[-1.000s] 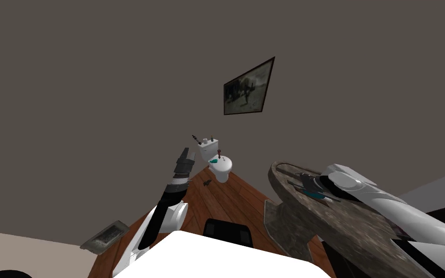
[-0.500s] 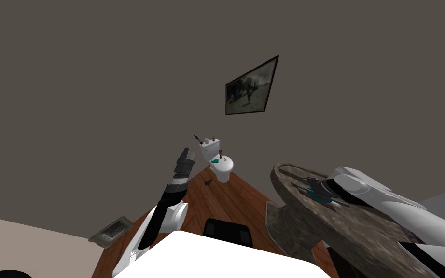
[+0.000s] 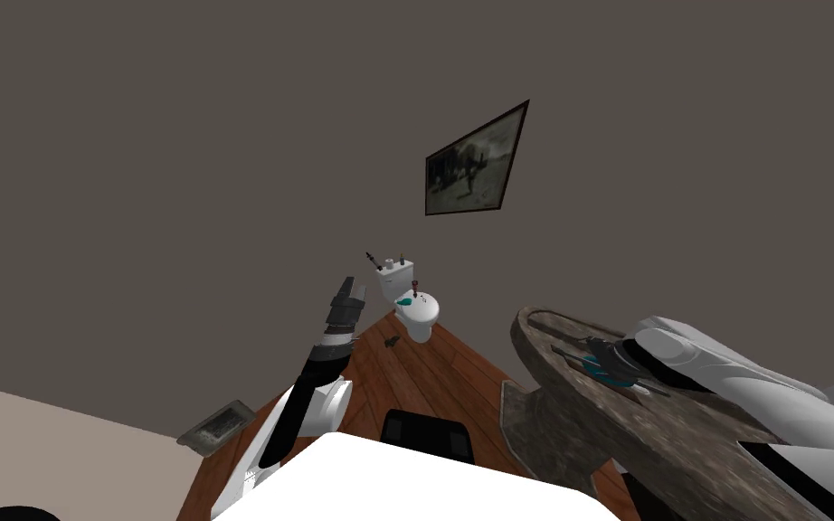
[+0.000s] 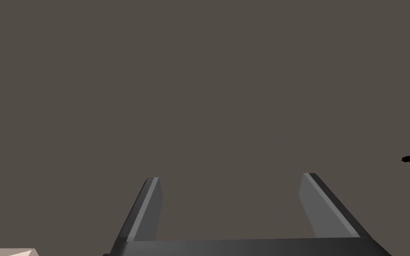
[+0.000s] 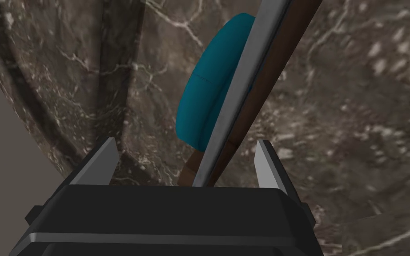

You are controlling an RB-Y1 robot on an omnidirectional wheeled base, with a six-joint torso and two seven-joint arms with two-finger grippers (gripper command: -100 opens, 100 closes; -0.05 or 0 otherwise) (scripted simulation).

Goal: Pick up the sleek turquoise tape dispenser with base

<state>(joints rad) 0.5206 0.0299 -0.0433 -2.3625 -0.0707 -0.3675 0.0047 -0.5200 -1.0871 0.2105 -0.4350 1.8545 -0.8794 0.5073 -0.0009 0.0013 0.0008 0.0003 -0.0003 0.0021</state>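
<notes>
As its jaws gape, right gripper (image 5: 185, 141) straddles the tape dispenser (image 5: 206, 93).

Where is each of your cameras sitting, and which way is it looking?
Head: on my head, facing forward and slightly down at the toilet and table; both arms show, the left gripper raised.
Left wrist: on my left hand, looking along its open fingers at wall.
Right wrist: on my right hand, looking down along the open right gripper at the dispenser between its fingers.
Shared: head and right wrist views both show the dispenser on the table.
</notes>
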